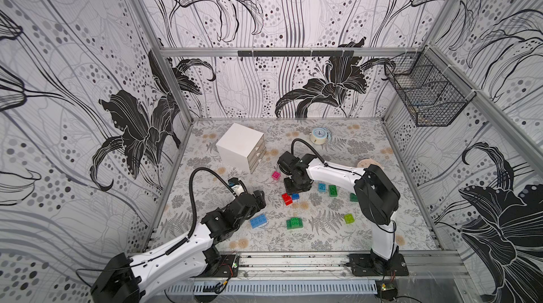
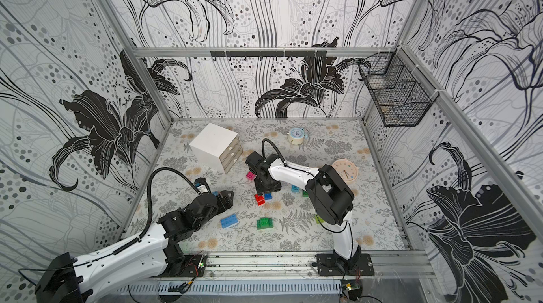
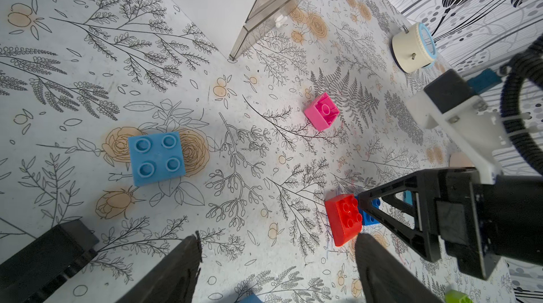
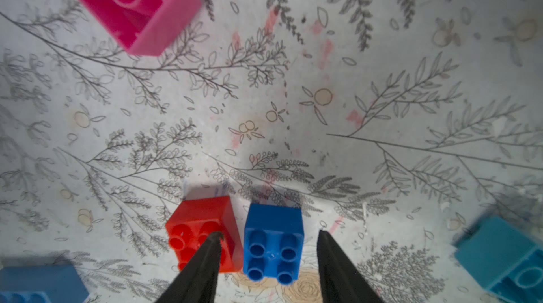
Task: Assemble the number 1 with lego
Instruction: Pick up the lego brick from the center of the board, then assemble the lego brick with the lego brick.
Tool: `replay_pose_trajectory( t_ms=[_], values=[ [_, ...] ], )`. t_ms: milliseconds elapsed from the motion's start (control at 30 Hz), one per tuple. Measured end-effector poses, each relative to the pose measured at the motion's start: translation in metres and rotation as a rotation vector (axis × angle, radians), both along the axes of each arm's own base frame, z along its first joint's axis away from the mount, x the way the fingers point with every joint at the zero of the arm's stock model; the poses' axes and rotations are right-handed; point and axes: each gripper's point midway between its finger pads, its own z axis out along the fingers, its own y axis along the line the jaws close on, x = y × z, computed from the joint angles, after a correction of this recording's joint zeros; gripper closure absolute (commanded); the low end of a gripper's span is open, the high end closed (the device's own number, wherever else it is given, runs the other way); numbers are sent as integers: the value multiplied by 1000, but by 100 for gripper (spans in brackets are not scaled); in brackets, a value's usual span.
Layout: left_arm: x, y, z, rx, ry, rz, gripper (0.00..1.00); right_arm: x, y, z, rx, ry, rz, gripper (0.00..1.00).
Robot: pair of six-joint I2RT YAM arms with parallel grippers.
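The right gripper (image 4: 269,231) is pointed down at the table (image 4: 293,110), its jaws parted and set astride a small blue brick (image 4: 273,245) with 4 studs. A gap is seen between that brick and 1 finger, while the other finger's tip (image 4: 207,257) is laid over the studs of a red brick (image 4: 202,216). Nothing is gripped. The red and blue bricks are found side by side, just apart, near the middle of the table. A pink brick (image 4: 129,2) is seen beyond them, turned hollow side up, and a teal brick (image 4: 505,257) is placed off to 1 side.

The left gripper (image 3: 279,245) is spread wide above bare table, with nothing between its fingers. A light blue brick (image 3: 157,157) with 4 studs is set near it, studs up.

In a top view, an oblong blue brick (image 1: 258,221), a dark green stack (image 1: 294,223) and a lime brick (image 1: 349,218) are spread toward the front edge, well apart from each other. At the back of the table, a white drawer box (image 1: 241,146) and a round clock (image 1: 318,135) are placed.
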Motion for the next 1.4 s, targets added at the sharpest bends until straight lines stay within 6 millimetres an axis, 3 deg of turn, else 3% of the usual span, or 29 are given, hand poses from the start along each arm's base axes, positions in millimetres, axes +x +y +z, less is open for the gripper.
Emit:
replay_pose_trajectory(
  t_ms=[567, 900, 1000, 1133, 1300, 1400],
  values=[
    [1, 1, 5, -15, -14, 4, 15, -6, -6, -14, -41, 40, -3, 53],
    [1, 1, 6, -18, -16, 5, 15, -6, -6, -15, -42, 39, 2, 85],
    [1, 1, 6, -20, -19, 4, 15, -9, -9, -12, -38, 31, 26, 89],
    [1, 1, 7, -21, -19, 5, 15, -21, -19, 12, -18, -17, 125, 88],
    [1, 1, 4, -26, -24, 7, 15, -52, -12, 78, 85, -184, 398, 88],
    [2, 3, 2, -27, -24, 12, 15, -75, -4, 104, 146, -265, 593, 88]
  ],
)
